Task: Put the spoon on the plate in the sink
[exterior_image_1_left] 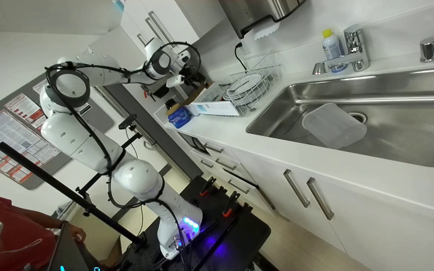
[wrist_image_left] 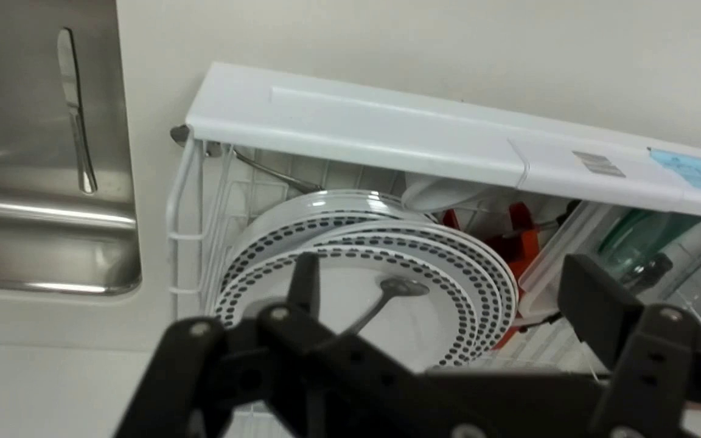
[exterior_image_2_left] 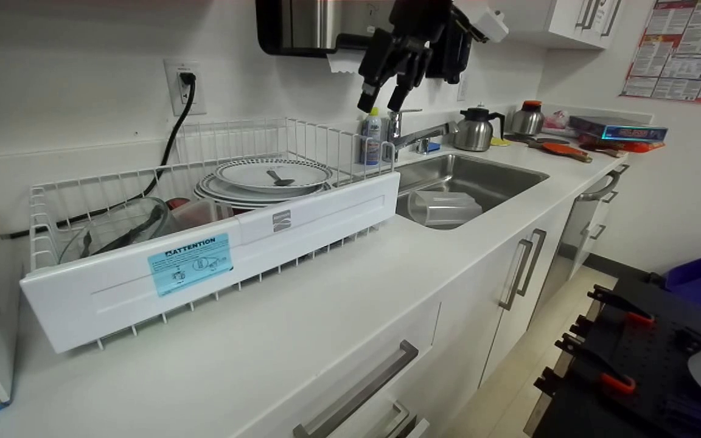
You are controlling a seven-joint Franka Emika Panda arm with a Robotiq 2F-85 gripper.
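A metal spoon [wrist_image_left: 404, 287] lies on the top plate [wrist_image_left: 420, 322] of a stack of white plates with dark dotted rims in the dish rack. The gripper covers the end of its handle in the wrist view. The spoon [exterior_image_2_left: 279, 179] and the top plate [exterior_image_2_left: 247, 176] also show in an exterior view. My gripper [wrist_image_left: 448, 274] is open and empty above the rack, fingers wide apart. It shows in both exterior views [exterior_image_1_left: 196, 81] [exterior_image_2_left: 381, 104], well above the counter. The steel sink [exterior_image_1_left: 409, 131] holds a clear plastic container [exterior_image_1_left: 333, 126] and a knife [wrist_image_left: 73, 109].
The white wire dish rack [exterior_image_2_left: 320, 213] stands beside the sink, with a raised front panel and a glass dish [exterior_image_2_left: 125, 228]. The faucet [exterior_image_1_left: 347, 58] reaches over the sink, with a spray bottle [exterior_image_1_left: 332, 47] next to it. A paper towel dispenser [exterior_image_2_left: 320, 27] hangs above.
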